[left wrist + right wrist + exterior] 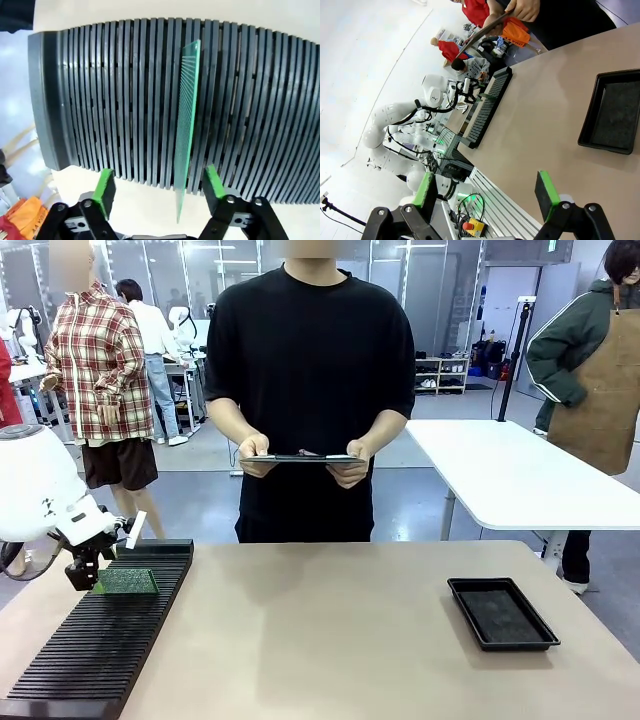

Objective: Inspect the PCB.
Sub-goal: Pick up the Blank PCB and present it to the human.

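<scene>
Two grippers stand wide open. At far left, the left gripper point(85, 568) hangs over the black slotted rack point(90, 650). Its green pads point(105, 187) are spread either side of the PCB point(187, 130), which stands on edge in a rack slot and touches neither pad. Across the table, a person point(310, 370) holds a dark clipboard point(300, 458) in both hands. A black tray point(500, 612) lies to the right. The empty right gripper point(485, 187) hovers above the tabletop point(320, 640).

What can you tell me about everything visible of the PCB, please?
The PCB is a thin, flat green rectangle with a finely patterned face. It stands on edge in a slot of the black ribbed rack, between the green pads of the open left gripper, neither seeming to touch it.
</scene>
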`<state>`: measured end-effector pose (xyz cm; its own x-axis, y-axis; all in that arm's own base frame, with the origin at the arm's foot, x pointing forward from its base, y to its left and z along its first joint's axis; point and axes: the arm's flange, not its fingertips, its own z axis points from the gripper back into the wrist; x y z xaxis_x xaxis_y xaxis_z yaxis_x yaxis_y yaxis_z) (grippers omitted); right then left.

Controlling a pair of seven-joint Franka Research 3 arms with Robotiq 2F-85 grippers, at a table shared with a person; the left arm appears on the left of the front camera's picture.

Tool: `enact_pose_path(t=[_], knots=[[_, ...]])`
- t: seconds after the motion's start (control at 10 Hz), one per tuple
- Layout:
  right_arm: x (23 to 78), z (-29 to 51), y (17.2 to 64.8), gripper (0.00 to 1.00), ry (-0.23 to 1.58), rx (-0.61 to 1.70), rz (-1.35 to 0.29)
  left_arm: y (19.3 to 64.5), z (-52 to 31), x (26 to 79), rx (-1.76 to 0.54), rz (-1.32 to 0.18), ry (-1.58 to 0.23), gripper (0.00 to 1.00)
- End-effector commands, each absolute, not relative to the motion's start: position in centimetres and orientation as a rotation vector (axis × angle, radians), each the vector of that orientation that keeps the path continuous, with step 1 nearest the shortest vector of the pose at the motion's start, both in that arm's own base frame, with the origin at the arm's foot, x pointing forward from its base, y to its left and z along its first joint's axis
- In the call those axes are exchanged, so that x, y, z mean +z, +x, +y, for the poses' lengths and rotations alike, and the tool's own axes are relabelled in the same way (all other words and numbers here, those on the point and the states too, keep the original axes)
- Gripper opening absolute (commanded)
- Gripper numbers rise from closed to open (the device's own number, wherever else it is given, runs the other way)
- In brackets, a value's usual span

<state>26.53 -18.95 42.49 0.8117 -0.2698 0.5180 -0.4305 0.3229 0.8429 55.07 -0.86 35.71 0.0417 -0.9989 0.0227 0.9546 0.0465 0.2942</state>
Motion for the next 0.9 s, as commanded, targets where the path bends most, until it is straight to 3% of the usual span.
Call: enact_pose_path(t=[0.0, 0.1, 0.4, 0.8], knots=[[42.52, -19.03, 26.51, 1.0, 1.268, 0.131, -0.674, 55.69, -1.04, 36.16, -1.531, -0.237, 0.212, 0.09], [42.52, -19.03, 26.51, 1.0, 1.268, 0.131, -0.674, 55.67, -1.17, 36.09, -1.525, -0.215, 0.212, 0.0], [42.52, -19.03, 26.51, 1.0, 1.268, 0.131, -0.674, 55.87, -1.33, 35.98, -1.521, -0.168, 0.185, 0.04], [42.52, -19.03, 26.51, 1.0, 1.268, 0.131, -0.674, 56.16, -1.13, 35.95, -1.492, -0.124, 0.158, 0.0]])
